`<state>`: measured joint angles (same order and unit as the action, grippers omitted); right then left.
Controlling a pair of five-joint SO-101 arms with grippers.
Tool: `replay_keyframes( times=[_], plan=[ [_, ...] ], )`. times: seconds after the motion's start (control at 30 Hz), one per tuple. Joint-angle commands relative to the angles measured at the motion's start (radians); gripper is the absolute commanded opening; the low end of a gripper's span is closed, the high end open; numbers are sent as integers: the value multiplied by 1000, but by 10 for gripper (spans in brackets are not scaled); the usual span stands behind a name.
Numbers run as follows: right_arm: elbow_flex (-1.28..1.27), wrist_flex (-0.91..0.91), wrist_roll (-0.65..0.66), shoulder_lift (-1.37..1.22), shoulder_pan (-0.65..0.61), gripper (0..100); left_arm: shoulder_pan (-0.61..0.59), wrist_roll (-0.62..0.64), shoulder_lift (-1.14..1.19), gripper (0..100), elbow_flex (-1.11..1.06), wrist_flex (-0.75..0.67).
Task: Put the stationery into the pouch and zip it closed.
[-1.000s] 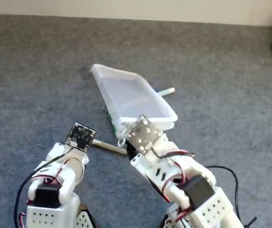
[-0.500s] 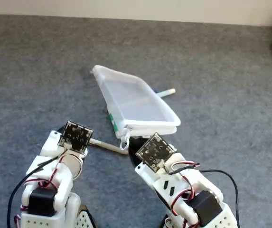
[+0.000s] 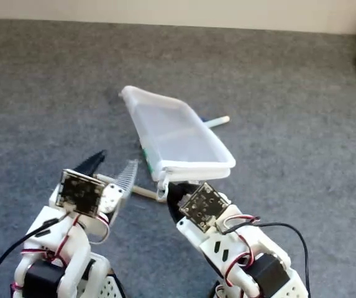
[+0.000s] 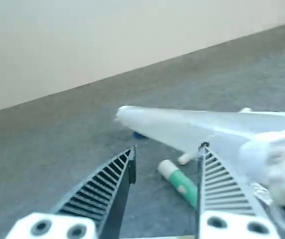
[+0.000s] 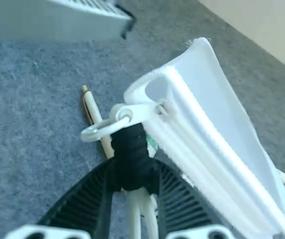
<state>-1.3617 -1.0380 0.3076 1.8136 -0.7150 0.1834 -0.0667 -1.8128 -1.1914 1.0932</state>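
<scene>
Lying on the grey carpeted surface [image 3: 289, 93], a translucent white zip pouch [image 3: 174, 130] is recorded with its mouth end turned towards the two arms. The mouth appears to gape slightly in the right wrist view, so the zip is judged not yet closed.

Item: white ring zip pull [image 5: 104, 128], at the pouch's near corner. Right beside it a black ribbed tab is pinched between the jaws of the right gripper [image 5: 132, 172]. Whether tab and ring are joined cannot be told. The hold is judged to be an anchor, so that the mouth is kept steady and raised for loading.

Item: left gripper [image 4: 167, 152], jaws spread wide, nothing between them. It is held above the carpet near the pouch's near corner, presumably readied for a pick.

Item: slender cream pen [image 3: 143, 191], laid on the carpet outside the pouch, between the two grippers and close by the ring.

Item: green-and-white stick-shaped marker [image 4: 179, 183], laid on the carpet against the pouch's side, outside it.

Item: white pen with a cream tip [image 3: 216, 120], projecting from behind the pouch's far side, also outside.

No stationery can be made out inside the pouch, so loading is judged not yet begun.
</scene>
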Motion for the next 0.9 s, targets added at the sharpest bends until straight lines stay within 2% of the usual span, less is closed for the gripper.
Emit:
replay_keyframes(
  times=[0.0, 0.23, 0.73, 0.87],
  plan=[
    [8, 22, 9, 21, -30, 6, 140, 14, 1, 203, 56, -23],
    [8, 22, 11, 21, -30, 6, 222, 17, 2, 200, 47, -23],
    [8, 22, 11, 21, -30, 6, 222, 14, 2, 200, -5, 12],
    [8, 22, 11, 21, -30, 6, 220, 3, 2, 200, -85, 11]
  ],
)
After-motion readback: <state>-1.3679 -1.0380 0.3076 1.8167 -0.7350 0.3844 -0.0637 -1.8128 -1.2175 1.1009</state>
